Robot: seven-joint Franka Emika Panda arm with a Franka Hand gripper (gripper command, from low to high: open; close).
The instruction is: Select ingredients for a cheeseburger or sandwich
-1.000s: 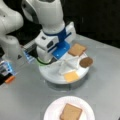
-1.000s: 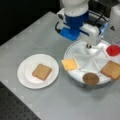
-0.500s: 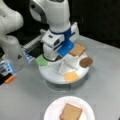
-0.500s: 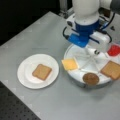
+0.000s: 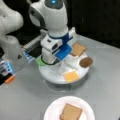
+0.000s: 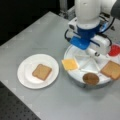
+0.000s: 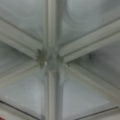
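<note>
One toast-brown bread slice (image 5: 71, 112) (image 6: 41, 71) lies flat on the white plate (image 5: 53, 110) (image 6: 27, 80); no stacked sandwich shows. The other ingredients sit in a round divided tray (image 5: 56, 77) (image 6: 75, 73): a second bread slice (image 5: 77, 49) (image 6: 112, 70), a yellow cheese square (image 5: 71, 75) (image 6: 70, 64), a brown patty (image 5: 86, 62) (image 6: 90, 78), green lettuce (image 5: 40, 61) and a red tomato disc (image 6: 115, 50). My gripper (image 5: 62, 66) (image 6: 93, 52) hangs over the tray's middle, holding nothing that I can see. The wrist view looks straight down on the divider hub (image 7: 50, 60).
The arm's white base (image 5: 12, 45) stands at a front view's left, with blue and orange fittings (image 5: 7, 72) beside it. The grey table drops to a dark perforated floor (image 6: 15, 107) at a front view's bottom left.
The arm has shifted over the tray and come lower toward its centre. The food pieces and the plate have not moved.
</note>
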